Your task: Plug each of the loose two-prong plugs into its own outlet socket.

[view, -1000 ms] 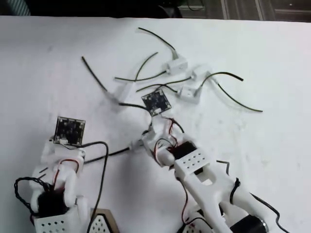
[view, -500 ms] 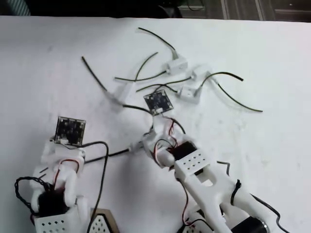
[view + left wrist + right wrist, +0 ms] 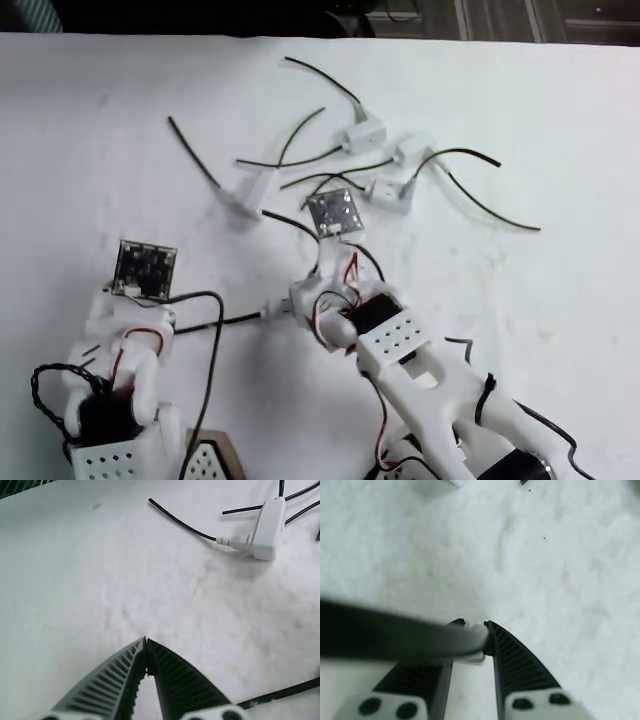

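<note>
My right gripper (image 3: 474, 625) is shut on a white two-prong plug (image 3: 476, 656); its black cord (image 3: 385, 636) runs off to one side. From above, that plug (image 3: 272, 308) sits at mid-table with its cord (image 3: 215, 322) trailing left toward the left arm (image 3: 125, 335). My left gripper (image 3: 146, 641) is shut on nothing, low over bare table. Beyond it lies a white outlet block (image 3: 267, 525) with a corded plug (image 3: 232, 542) at its end. Three more white outlet blocks (image 3: 362, 130) (image 3: 410, 155) (image 3: 388, 193) lie beyond the right arm.
Several thin black cords (image 3: 300, 130) spread around the blocks at the table's middle back. Another black cord (image 3: 280, 692) crosses close to the left gripper. The white table (image 3: 560, 120) has open room at far left and right.
The right arm's wrist has swung a little to the right, and the held plug with its cord has shifted slightly left and nearer. The left arm has stayed put.
</note>
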Available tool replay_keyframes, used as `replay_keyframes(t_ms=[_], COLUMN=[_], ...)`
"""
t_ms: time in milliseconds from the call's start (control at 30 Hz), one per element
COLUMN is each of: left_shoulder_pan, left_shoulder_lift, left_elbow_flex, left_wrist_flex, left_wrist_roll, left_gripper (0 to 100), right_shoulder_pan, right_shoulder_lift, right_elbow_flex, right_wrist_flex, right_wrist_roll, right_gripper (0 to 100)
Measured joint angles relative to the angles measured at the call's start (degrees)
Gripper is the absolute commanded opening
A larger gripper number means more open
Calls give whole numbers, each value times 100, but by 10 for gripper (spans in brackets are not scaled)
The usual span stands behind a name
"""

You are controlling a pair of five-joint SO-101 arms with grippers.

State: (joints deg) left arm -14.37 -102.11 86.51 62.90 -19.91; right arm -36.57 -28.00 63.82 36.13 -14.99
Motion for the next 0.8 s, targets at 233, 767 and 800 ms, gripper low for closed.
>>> replay_keyframes(t_ms=[233, 767, 800], left_shoulder_pan=[0, 0, 0], left_shoulder_lift=[0, 0, 0], left_elbow_flex=[0, 0, 0], left_wrist_flex=[0, 0, 0], left_wrist_roll=[0, 0, 0], left_gripper=[24, 24, 24], right_shoulder_pan=[-26, 193, 229], right_shoulder_lift=[484, 1582, 1609], right_elbow_flex=[-334, -1301, -1301], right_wrist_flex=[105, 316, 255], right_wrist_roll=[-114, 747, 941], right_gripper=[19, 19, 19])
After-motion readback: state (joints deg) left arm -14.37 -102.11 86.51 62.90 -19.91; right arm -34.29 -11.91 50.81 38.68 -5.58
